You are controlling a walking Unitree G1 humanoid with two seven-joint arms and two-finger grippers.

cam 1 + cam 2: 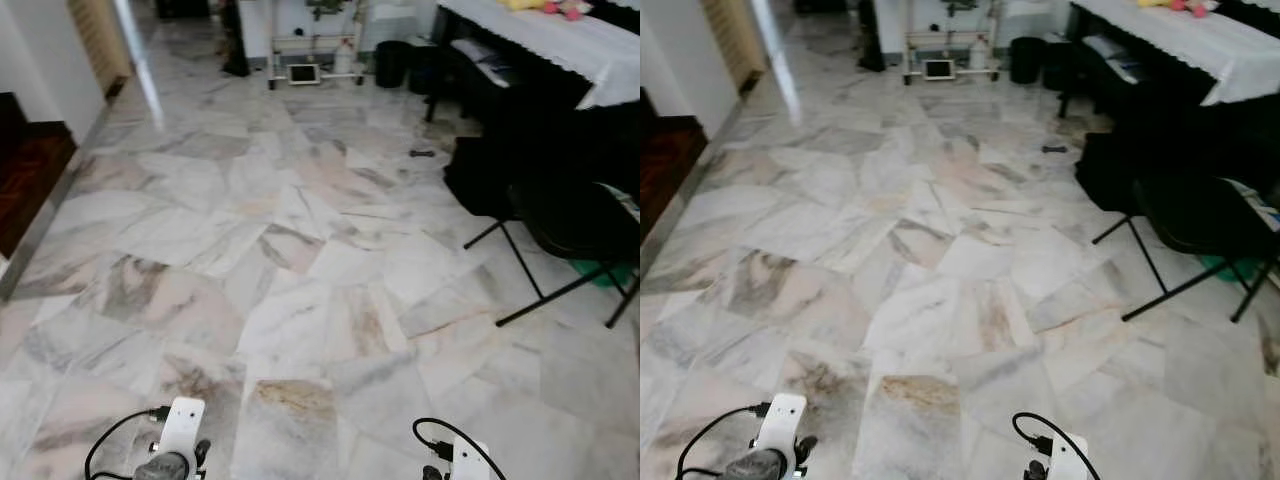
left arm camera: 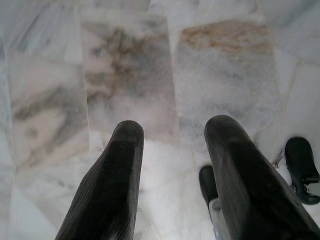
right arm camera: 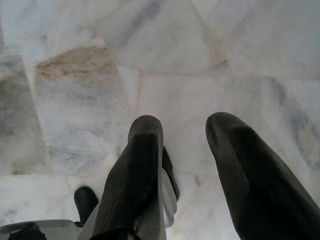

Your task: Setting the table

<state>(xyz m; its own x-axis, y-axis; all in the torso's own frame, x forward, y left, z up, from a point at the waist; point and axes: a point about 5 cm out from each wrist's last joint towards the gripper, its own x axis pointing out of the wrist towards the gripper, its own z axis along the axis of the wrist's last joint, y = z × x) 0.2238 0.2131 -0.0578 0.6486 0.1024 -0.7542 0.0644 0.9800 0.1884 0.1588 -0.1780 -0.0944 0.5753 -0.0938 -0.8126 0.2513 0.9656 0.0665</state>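
Nearest: left gripper point(image 2: 170, 145) and right gripper point(image 3: 185, 140), both low at robot's sides, pointing down at marble floor point(image 1: 300, 260); fingers apart, nothing held.
Mid-right: black folding chair point(image 1: 570, 230), legs splayed onto walkway. Trip risk if robot passes close.
Far right: worktop w/ white cloth point(image 1: 560, 40), the table to set. No dishes seen yet.
Far back: white rack point(image 1: 315, 60).

A lived-in home room is shown — marble tile floor point(image 1: 300, 250) laid throughout, a table draped in a white lace cloth point(image 1: 560, 40), a black folding chair point(image 1: 570, 230), and a small white rack point(image 1: 315, 50) parked against the far wall.
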